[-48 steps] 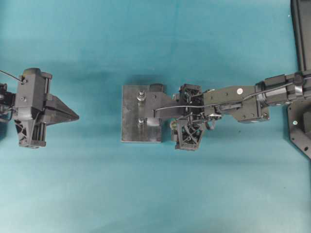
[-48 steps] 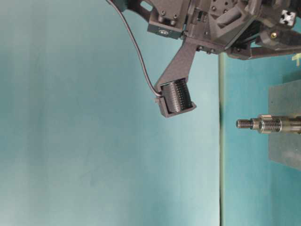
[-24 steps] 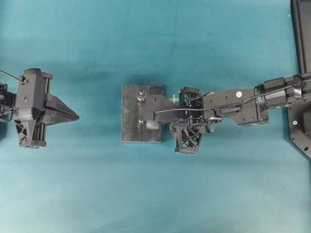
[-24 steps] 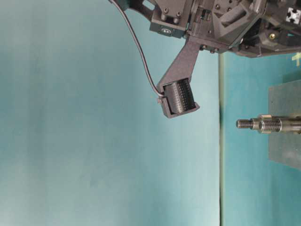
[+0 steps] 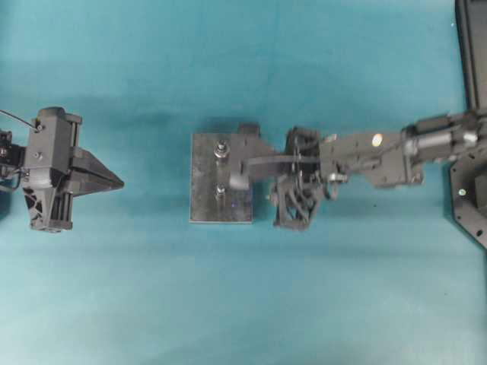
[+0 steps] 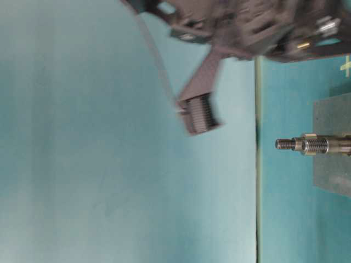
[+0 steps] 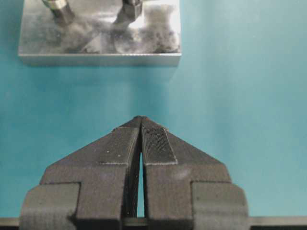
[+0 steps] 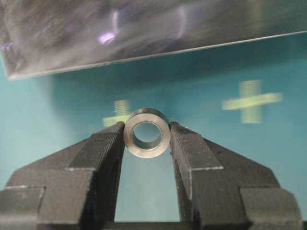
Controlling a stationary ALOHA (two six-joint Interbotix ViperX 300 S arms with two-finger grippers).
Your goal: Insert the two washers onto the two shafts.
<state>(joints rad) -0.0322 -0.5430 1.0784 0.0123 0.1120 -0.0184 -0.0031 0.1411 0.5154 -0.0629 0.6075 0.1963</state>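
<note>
My right pincer [image 8: 147,139] squeezes washer [image 8: 147,132] between both tips, hole facing me, just beside metal plate [image 5: 204,199]. Two shafts [image 5: 221,150] stand up on plate. My left pincer [image 7: 140,128] shut, empty, well apart from plate.

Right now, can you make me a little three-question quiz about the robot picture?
1. True or false: the right gripper holds the washer between its fingers.
2. How many shafts stand on the plate? A) one B) two C) four
3. Fill in: the left gripper's jaws are ____.

Key:
1. True. The washer sits pinched between both fingers, its hole facing the wrist camera.
2. B. Two shafts, one and another, show from overhead.
3. Shut, with nothing between them.
</note>
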